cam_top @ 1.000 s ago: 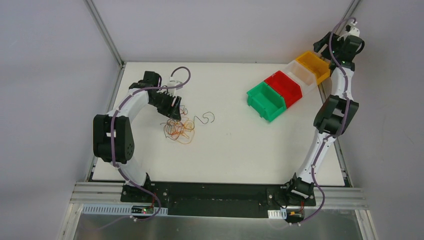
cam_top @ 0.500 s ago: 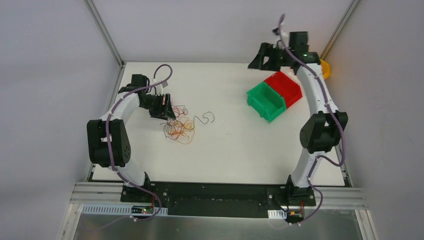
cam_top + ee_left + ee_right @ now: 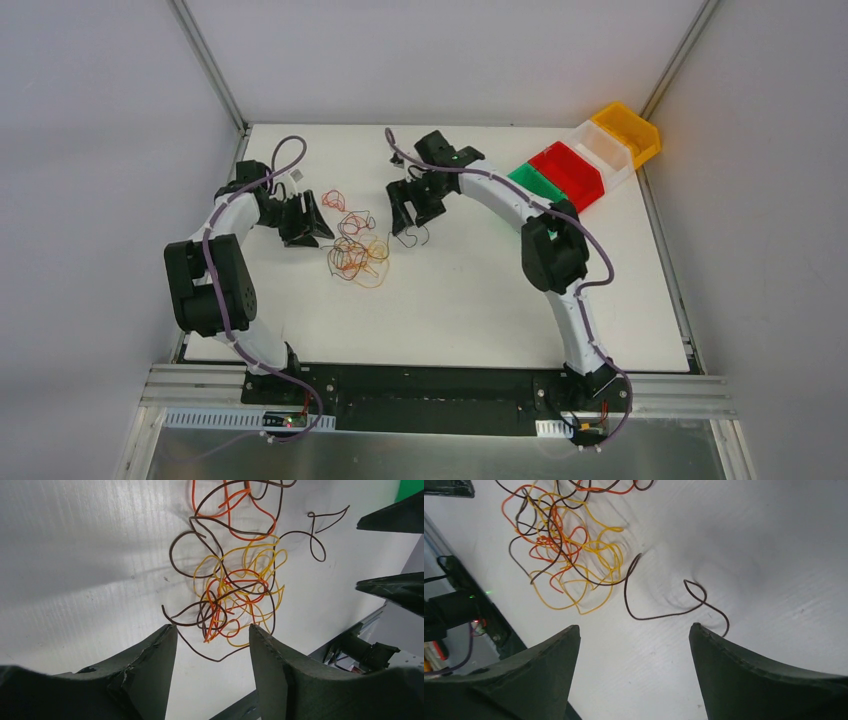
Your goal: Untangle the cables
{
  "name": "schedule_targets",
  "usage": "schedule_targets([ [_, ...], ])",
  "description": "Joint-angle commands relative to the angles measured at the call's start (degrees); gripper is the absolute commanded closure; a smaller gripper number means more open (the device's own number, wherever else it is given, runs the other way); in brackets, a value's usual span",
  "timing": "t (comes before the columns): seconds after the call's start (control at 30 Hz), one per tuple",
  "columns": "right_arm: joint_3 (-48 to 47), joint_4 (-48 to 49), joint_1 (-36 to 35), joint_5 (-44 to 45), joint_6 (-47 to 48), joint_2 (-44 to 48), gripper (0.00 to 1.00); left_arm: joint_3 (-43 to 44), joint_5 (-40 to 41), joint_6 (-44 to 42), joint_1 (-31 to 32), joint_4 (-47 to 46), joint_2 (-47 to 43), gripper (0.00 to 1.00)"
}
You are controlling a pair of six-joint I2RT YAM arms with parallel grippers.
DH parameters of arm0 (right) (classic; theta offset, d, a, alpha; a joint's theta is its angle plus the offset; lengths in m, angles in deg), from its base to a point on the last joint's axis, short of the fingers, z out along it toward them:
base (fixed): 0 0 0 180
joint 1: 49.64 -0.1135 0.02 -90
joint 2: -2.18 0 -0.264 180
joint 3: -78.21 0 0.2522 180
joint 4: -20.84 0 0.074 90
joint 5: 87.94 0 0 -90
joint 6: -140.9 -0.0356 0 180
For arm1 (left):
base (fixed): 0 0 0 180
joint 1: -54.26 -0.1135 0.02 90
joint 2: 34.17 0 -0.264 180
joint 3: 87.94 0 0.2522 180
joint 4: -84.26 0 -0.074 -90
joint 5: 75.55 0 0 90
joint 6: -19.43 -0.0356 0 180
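Flanking the knot, both tools parted and empty

Cables point(image 3: 355, 250) lie in one knot of red, orange, yellow and dark brown strands on the white surface point(image 3: 480, 300). Left of the knot hovers the left tool point(image 3: 312, 228), fingers parted with nothing between them; its wrist view looks straight onto the knot's near edge. Right of the knot hangs the right tool point(image 3: 412, 215), spread wide and likewise bare. Just under it a loose dark brown strand point(image 3: 659, 616) trails out of the knot's right side. Its length runs roughly from one finger toward the other, so the right arm is the nearer one to it. Pinching it there probably calls for turning the wrist so the fingers cross the strand. No brand, label or writing is legible anywhere.
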Motion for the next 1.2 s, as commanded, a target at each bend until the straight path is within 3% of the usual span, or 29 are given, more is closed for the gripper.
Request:
schedule_targets([
  [0.0, -5.34, -0.41, -2.28, 9.54, 4.05, -2.59, 0.16, -2.51, -1.01, 1.99, 0.16, -0.44, 1.17, 0.44],
  [0.3, -6.39, -0.67, -4.78, 23.8, 8.91, -6.92, 0.12, -3.25, -2.86, 2.02, 0.2, -2.08, 1.86, 0.43],
  [0.43, -5.69, -1.47, -4.84, 24.07, 9.83, -7.2, 0.13, -2.76, -3.94, 1.76, 0.9, -2.44, 3.07, 0.43],
  [0.5, -5.5, -1.96, -4.98, 22.44, 10.12, -7.34, 0.2, -2.45, -4.29, 1.2, 1.77, -2.45, 3.49, 0.43],
  [0.57, -5.69, -3.21, -4.94, 19.13, 10.79, -7.49, 0.36, -2.16, -4.2, 0.88, 3.02, -2.45, 3.83, 0.44],
  [0.7, -5.82, -5.96, -4.58, 14.04, 12.6, -6.47, 0.91, -1.2, -4.37, 0.93, 5.48, -2.45, 4.49, 0.46],
  [0.73, -5.59, -6.47, -4.31, 13.31, 12.72, -5.75, 1.0, -0.72, -4.24, 0.64, 6.26, -2.54, 4.27, 0.46],
  [0.97, -1.75, -6.46, -1.46, 6.22, 10.04, 3.44, 1.0, 0.67, -5.54, 4.33, 8.1, -10.89, -1.16, 0.43],
  [1.17, -2.4, -4.95, 1.73, 1.51, 4.38, 12.65, 1.0, 3.32, -4.54, 6.86, 8.37, -12.64, 2.3, 0.47],
])
